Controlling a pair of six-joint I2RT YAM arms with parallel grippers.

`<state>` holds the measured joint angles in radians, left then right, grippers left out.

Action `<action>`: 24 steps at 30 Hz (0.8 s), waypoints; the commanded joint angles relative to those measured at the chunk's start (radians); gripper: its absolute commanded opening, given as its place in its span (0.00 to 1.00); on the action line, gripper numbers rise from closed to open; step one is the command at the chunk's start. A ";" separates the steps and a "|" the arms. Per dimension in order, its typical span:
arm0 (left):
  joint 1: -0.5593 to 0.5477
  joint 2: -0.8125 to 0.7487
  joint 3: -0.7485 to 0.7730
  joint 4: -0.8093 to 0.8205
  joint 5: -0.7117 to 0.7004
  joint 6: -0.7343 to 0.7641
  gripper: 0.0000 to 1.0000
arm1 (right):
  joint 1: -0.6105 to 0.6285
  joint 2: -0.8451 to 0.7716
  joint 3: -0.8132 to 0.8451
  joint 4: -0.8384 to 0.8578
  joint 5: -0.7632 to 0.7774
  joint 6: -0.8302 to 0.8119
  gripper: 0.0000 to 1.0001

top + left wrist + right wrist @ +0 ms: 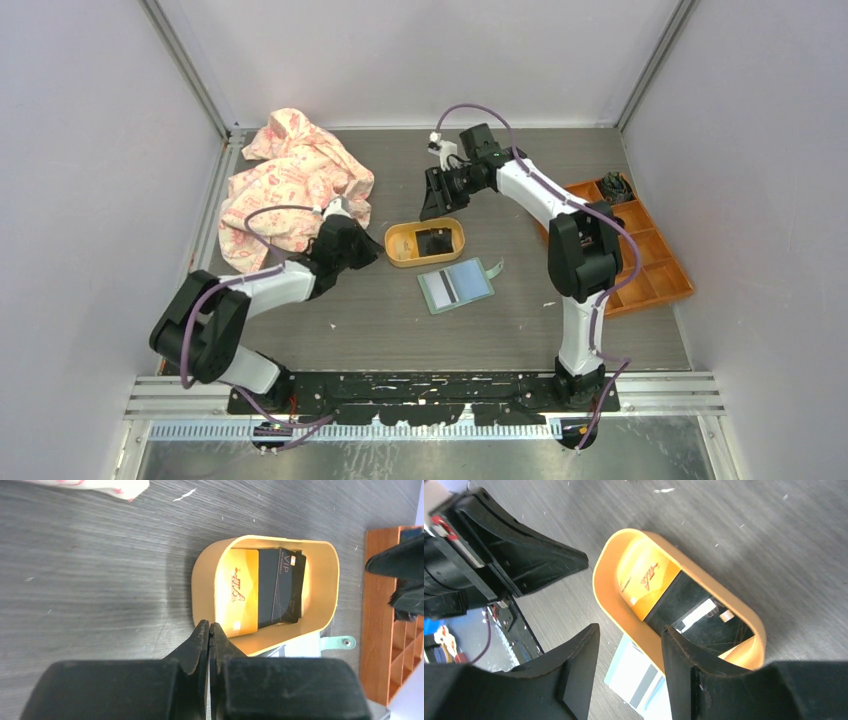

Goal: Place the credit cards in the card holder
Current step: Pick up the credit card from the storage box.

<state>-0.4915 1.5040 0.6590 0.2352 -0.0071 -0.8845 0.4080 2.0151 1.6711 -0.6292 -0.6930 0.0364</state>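
Right now the credit cards (260, 595) lie flat in the yellow oval tray (332, 580). A gold card (240, 592) sits toward its left end, with black ones (285, 587) overlapping toward the right. Their long sides run across the tray, near to far. The card holder (429, 291) lies open on the worktop (100, 580) just on the near side of the tray, with a striped light card on it. The left tool (210, 640) is pressed shut on nothing, its tips just beside the tray's near-left rim. The right tool (629, 670) hangs over the tray from the far side, jaws apart and empty. Of the two, it looks better placed to reach down for a card.
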 commanded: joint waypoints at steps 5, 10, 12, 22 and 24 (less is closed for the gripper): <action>-0.126 -0.198 -0.133 0.122 -0.432 -0.081 0.00 | 0.063 -0.099 -0.135 0.050 -0.037 -0.110 0.55; -0.137 -0.214 -0.164 0.131 -0.425 -0.094 0.00 | 0.088 -0.104 -0.219 0.167 0.054 -0.057 0.55; -0.131 -0.199 -0.162 0.166 -0.361 -0.058 0.00 | 0.089 -0.105 -0.229 0.200 0.104 -0.039 0.55; 0.060 -0.015 0.017 0.110 0.204 0.098 0.34 | 0.087 -0.101 -0.207 0.177 0.355 0.014 0.58; 0.063 0.009 0.055 0.062 0.207 0.133 0.43 | 0.087 -0.081 -0.193 0.157 0.380 0.013 0.61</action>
<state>-0.4416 1.4822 0.6285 0.3172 0.0521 -0.8459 0.4957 1.9572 1.4364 -0.4732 -0.4217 0.0383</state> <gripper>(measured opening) 0.362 0.585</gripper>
